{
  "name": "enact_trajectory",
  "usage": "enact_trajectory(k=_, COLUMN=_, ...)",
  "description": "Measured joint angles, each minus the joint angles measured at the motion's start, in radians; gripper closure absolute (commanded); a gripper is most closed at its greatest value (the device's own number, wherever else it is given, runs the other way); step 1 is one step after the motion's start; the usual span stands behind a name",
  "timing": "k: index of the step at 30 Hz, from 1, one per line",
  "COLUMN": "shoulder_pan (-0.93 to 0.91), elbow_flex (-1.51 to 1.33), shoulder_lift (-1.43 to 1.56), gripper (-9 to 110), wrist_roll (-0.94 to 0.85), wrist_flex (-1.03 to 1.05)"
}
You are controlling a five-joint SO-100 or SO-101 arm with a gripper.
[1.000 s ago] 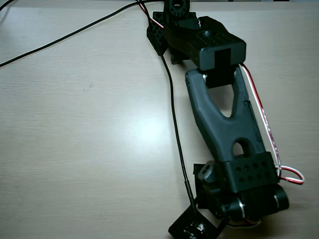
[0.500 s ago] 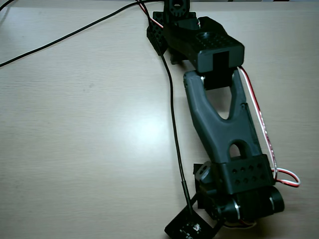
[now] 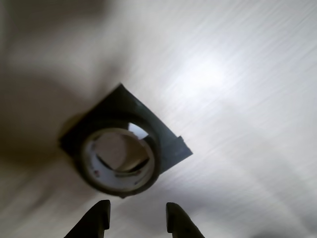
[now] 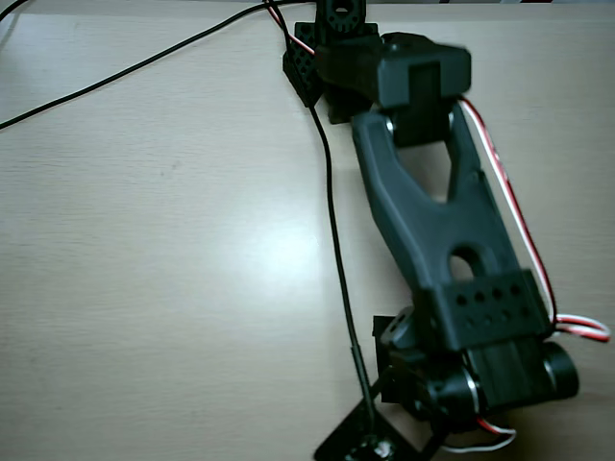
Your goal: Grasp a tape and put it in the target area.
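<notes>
The arm (image 4: 437,240) hides most of the target area (image 4: 336,444) overhead.

- Wrist view: tape (image 3: 119,161) lies on the target area (image 3: 168,144), overlapping its lower-left part; the frame's corners stick out above and to the right of the roll.
- Gripper (image 3: 137,218) sits at the bottom edge, just below the tape, fingertips apart, not touching it.
- Overhead view: arm (image 4: 432,221) runs from top centre down to lower right over the table (image 4: 144,288).
- Cable (image 4: 336,250) runs left of the arm, down to the wrist camera mount at the bottom edge.
</notes>
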State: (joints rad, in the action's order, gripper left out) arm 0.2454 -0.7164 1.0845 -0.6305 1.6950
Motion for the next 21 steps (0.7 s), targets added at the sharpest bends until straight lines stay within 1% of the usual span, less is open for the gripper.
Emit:
enact_trajectory(k=5, shoulder_pan=-0.092, elbow_flex=-0.052, shoulder_lift=0.193, gripper=91, wrist_roll=0.078, wrist_flex=0.003)
enact_trajectory(k=11, shoulder_pan=-0.239, elbow_flex=-0.212, shoulder_lift=0.459, gripper=92, wrist_roll=0.141, wrist_flex=0.005)
enact_trajectory(k=17, shoulder_pan=-0.353, elbow_flex=-0.442, shoulder_lift=0.695, gripper=93, wrist_roll=0.140, wrist_flex=0.008)
enact_trajectory(k=21, shoulder_pan=-0.408, elbow_flex=-0.529, shoulder_lift=0.778, gripper=93, wrist_roll=0.144, wrist_flex=0.008)
